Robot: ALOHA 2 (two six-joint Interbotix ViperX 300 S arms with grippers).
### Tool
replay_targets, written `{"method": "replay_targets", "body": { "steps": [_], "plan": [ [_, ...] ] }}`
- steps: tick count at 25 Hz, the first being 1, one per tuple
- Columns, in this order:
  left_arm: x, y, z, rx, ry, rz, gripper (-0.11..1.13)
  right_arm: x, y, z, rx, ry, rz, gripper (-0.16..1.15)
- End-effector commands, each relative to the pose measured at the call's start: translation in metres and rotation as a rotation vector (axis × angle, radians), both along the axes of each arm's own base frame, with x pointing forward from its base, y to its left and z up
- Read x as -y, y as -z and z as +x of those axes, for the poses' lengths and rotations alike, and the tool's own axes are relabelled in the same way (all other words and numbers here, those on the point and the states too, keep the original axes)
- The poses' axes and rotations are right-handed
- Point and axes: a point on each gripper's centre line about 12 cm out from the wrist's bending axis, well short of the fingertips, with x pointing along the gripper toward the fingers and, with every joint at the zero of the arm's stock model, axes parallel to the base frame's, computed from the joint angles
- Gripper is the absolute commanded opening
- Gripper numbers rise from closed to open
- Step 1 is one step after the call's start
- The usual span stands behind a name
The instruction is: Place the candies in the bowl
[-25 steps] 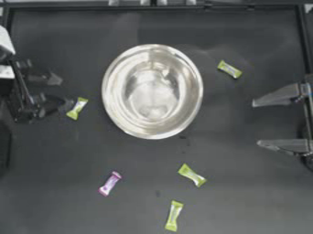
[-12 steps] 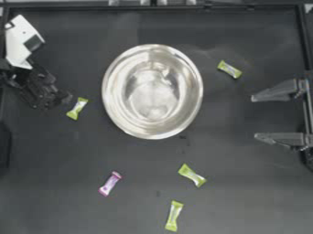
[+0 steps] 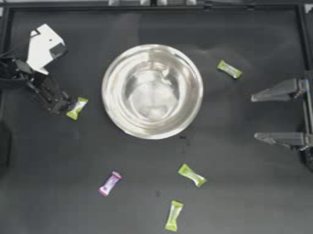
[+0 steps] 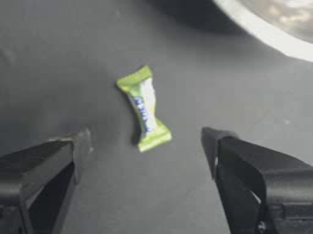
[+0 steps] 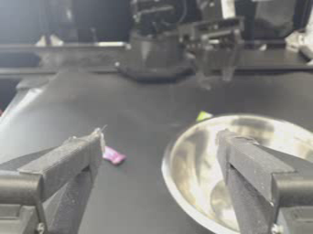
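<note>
The silver bowl (image 3: pixel 116 87) sits mid-table with nothing in it. One yellow-green candy (image 3: pixel 76 108) lies just left of it. My left gripper (image 3: pixel 61 106) hovers open right beside that candy. In the left wrist view the candy (image 4: pixel 144 109) lies just ahead of the open left gripper (image 4: pixel 147 140), and the bowl's rim (image 4: pixel 263 28) shows beyond. More yellow-green candies lie at the upper right (image 3: pixel 229 69), lower middle (image 3: pixel 192 175) and bottom (image 3: pixel 174 215). A pink candy (image 3: pixel 110 183) lies at lower left. My right gripper (image 3: pixel 269 114) waits open at the right edge.
A white part of the left arm (image 3: pixel 44 45) sticks out at upper left. The right wrist view looks across the bowl (image 5: pixel 183 160) past the pink candy (image 5: pixel 113 156) to the left arm's base (image 5: pixel 177 41). Raised table edges border the mat.
My left gripper has swung right and toward the candy left of the bowl, ending right beside it. The right arm has barely shifted. No candy has moved.
</note>
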Motion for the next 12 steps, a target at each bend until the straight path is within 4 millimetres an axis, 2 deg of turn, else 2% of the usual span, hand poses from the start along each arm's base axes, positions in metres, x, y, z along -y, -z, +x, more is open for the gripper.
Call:
{"method": "replay_targets", "body": {
  "steps": [1, 12],
  "plan": [
    [-0.004, -0.001, 0.005, 0.001, -0.004, 0.001, 1.01, 0.0, -0.009, 0.002, 0.022, 0.001, 0.003, 1.0],
    [-0.004, 0.02, 0.012, -0.053, -0.004, -0.04, 1.03, 0.001, -0.006, 0.002, 0.017, 0.007, 0.032, 1.0]
  ]
}}
